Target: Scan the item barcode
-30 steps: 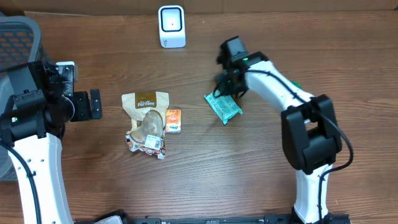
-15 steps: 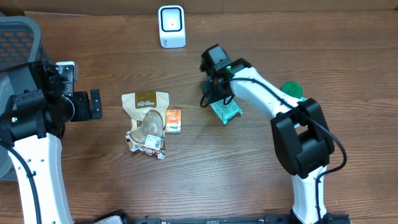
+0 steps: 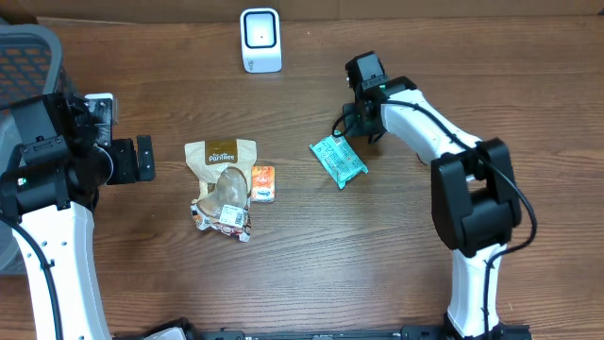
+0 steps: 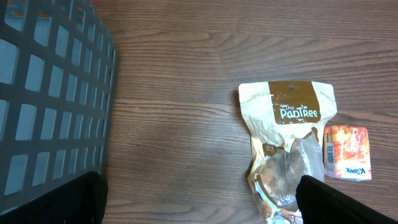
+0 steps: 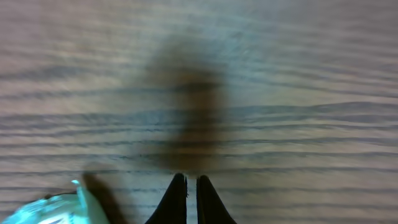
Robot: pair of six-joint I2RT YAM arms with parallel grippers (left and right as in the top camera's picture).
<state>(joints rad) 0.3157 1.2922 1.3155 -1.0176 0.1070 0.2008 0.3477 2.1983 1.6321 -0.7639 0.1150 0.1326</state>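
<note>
Teal packet (image 3: 338, 161) lay flat on the tabletop (image 3: 377, 264), right of the middle and in the half nearer the far edge, turned at a slant to the edges. The right tool (image 3: 349, 127) stood just beyond the packet's far end, pointing down at the wood. From above I could not tell whether it touched the wrapper. In the right wrist view the tool (image 5: 191, 180) had its two dark fingers pressed together with nothing between them, over bare wood. Only a corner of the teal packet (image 5: 50, 208) showed, blurred, at the lower left and apart from the fingertips.

A white scanner (image 3: 260, 40) stood upright at the far edge, near its middle, well apart from the packet.

The left tool (image 3: 129, 160) hung near the left edge with its jaws spread wide and empty. In its wrist view the fingers (image 4: 87, 199) sat at the bottom corners of the picture. A dark mesh basket (image 3: 28, 57) filled the far left corner.

Between the left tool and the teal packet lay a brown snack pouch (image 3: 220, 153). A clear bag (image 3: 226, 210) overlapped the end of the pouch that pointed to the near edge. A small orange sachet (image 3: 263, 182) lay just beside the pouch on its right.
</note>
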